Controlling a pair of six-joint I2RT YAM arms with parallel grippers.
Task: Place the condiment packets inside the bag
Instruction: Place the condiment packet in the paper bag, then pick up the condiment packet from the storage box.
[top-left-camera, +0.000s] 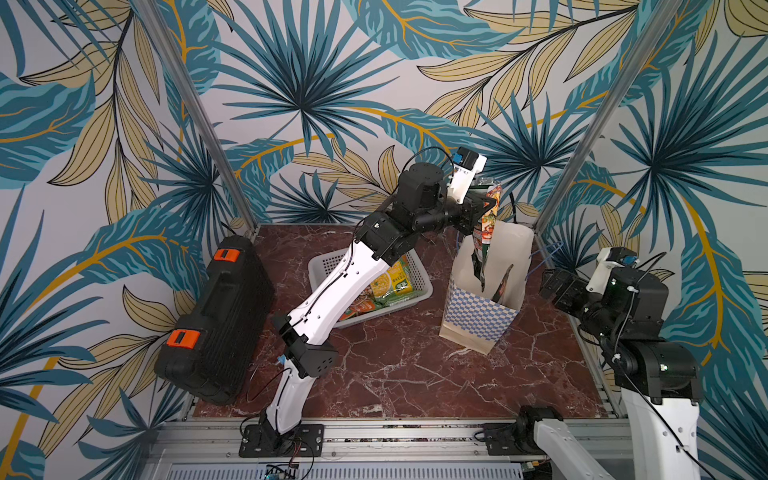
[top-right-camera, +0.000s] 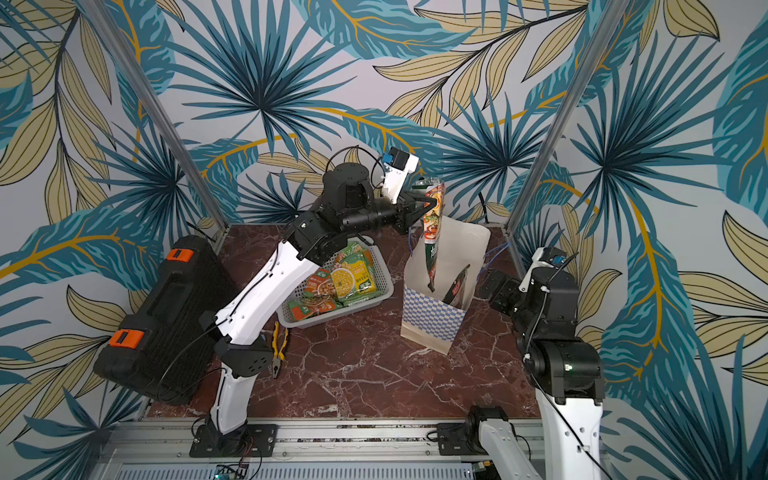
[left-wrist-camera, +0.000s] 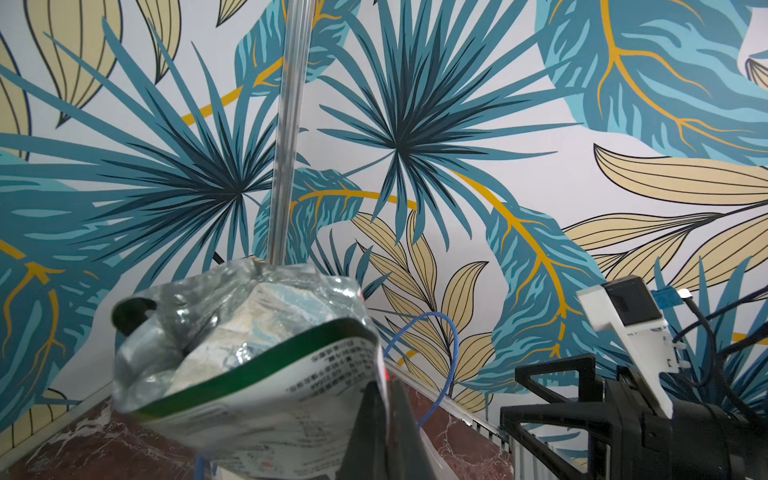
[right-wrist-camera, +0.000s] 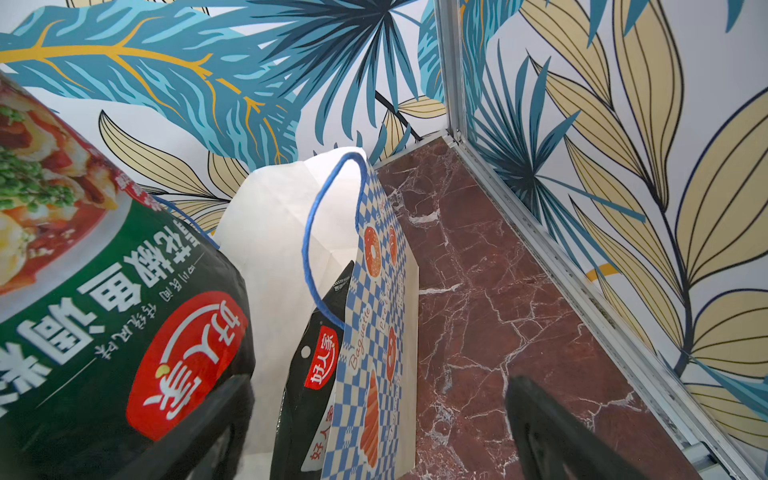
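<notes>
The left arm rises from the near rail, bends at the elbow and reaches far and right over the basket. Its wrist is level above the bag's mouth. The left gripper (top-left-camera: 485, 206) is clamped on the top of one condiment packet (top-right-camera: 432, 226), which hangs upright with its lower end inside the bag.

The right arm folds back at the right edge. The right gripper (right-wrist-camera: 374, 449) is just right of the bag, with its fingers (right-wrist-camera: 561, 436) spread wide and nothing between them.

One black tool case (top-left-camera: 216, 320) lies at the left. One checkered paper bag (top-left-camera: 478, 316) stands right of centre, and a second, dark packet (top-right-camera: 455, 286) leans inside it. One grey basket (top-right-camera: 388, 286) left of the bag holds at least four overlapping packets (top-right-camera: 353, 278). One pair of yellow-handled pliers (top-right-camera: 279, 349) lies near the basket.
</notes>
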